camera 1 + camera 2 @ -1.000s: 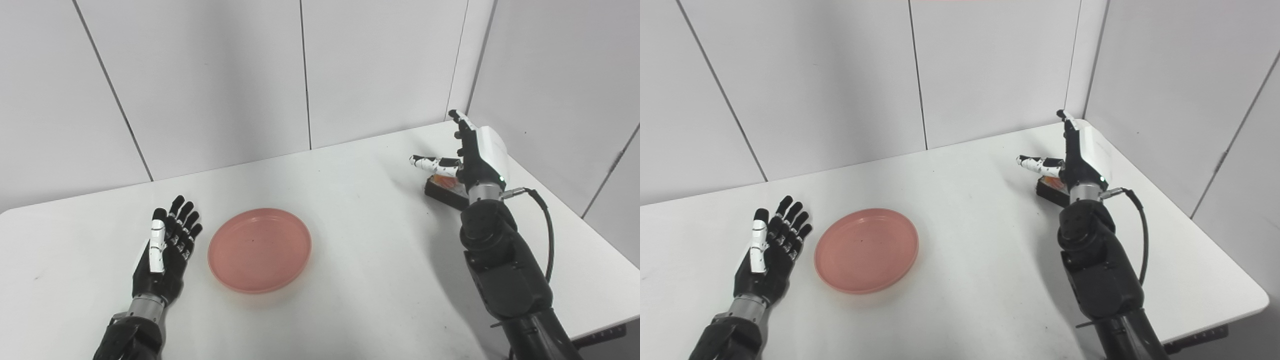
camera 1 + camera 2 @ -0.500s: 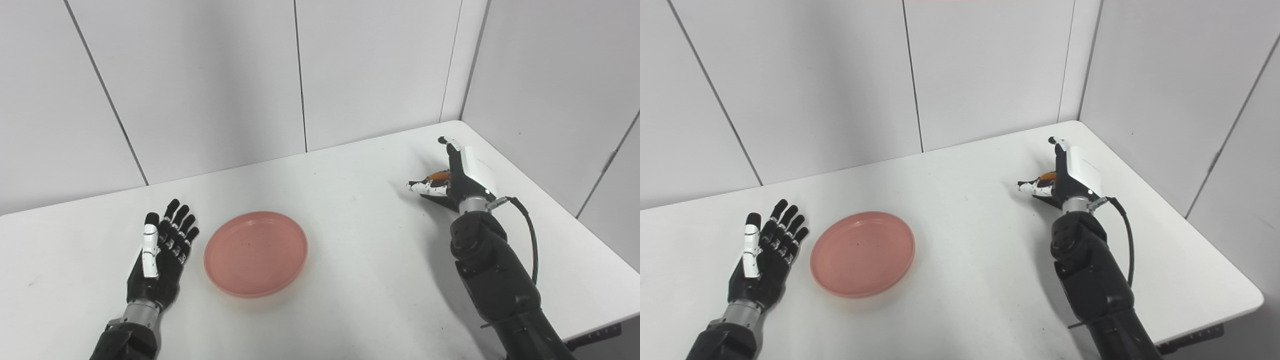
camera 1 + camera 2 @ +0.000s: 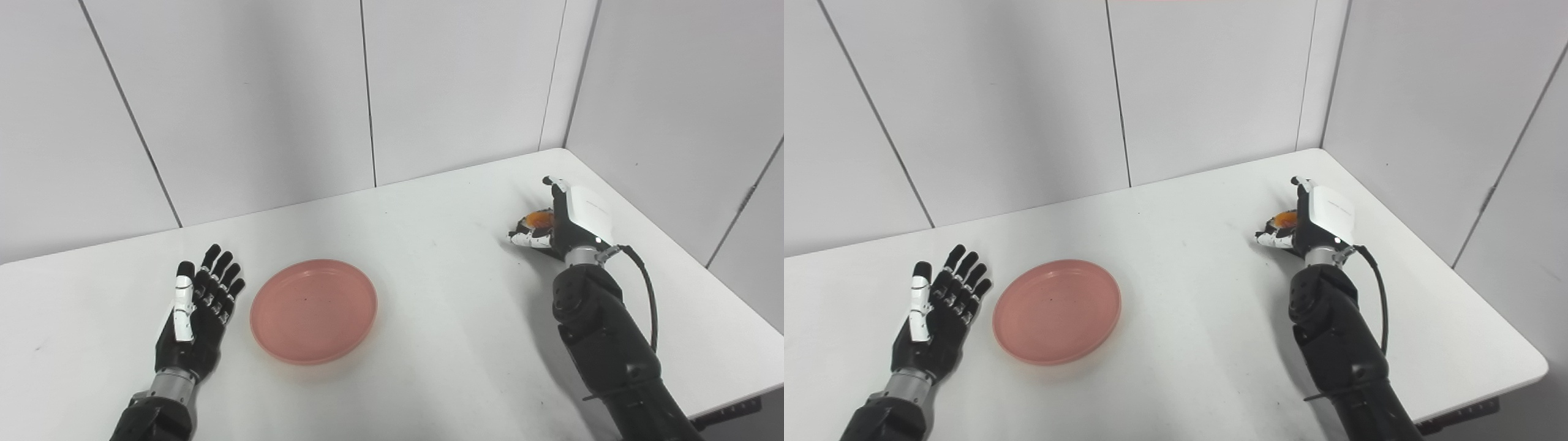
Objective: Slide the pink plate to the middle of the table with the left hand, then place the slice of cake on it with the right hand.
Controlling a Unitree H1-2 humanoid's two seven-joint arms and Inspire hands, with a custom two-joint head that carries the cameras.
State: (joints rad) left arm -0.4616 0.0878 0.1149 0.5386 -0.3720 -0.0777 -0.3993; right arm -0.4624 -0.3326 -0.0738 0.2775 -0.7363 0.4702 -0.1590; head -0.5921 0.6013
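Your right hand [image 3: 566, 219] sits near the table's far right corner with its fingers curled around the dark slice of cake with an orange topping [image 3: 539, 218]; whether the slice is off the white table [image 3: 441, 306] you cannot tell; your left hand [image 3: 196, 309] lies palm up on the table, fingers spread and holding nothing, just beside the round, shallow pink plastic plate [image 3: 313, 310]; the plate rests left of the table's middle, well apart from the cake.

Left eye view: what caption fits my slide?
Right hand closes fingers around cake slice; left hand rests open beside pink plate.
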